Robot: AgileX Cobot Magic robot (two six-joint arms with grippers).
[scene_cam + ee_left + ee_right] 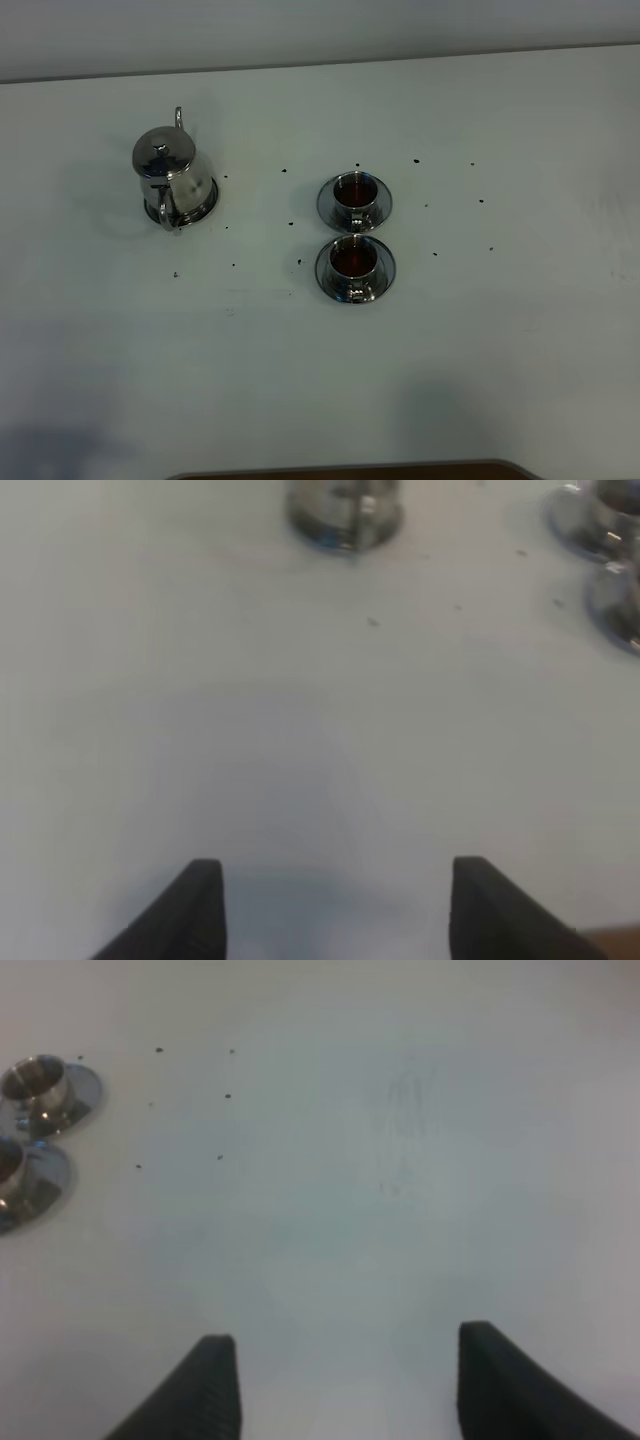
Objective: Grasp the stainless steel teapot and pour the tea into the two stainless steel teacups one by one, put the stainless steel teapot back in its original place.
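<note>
The stainless steel teapot (168,175) stands upright on its round steel disc (205,203), the original place, at the table's left. Its base shows blurred in the left wrist view (345,510). Two stainless steel teacups sit on saucers near the middle, the farther one (353,197) and the nearer one (353,262), both holding dark reddish tea. Both cups also appear in the right wrist view (38,1082) (12,1168). My left gripper (335,900) is open over bare table, well short of the teapot. My right gripper (345,1380) is open, away from the cups. Neither arm appears in the exterior high view.
Small dark specks (284,171) are scattered on the white table (480,340) around the cups and teapot. A brown edge (350,470) shows at the table's front. The table's back edge (320,62) runs across the far side.
</note>
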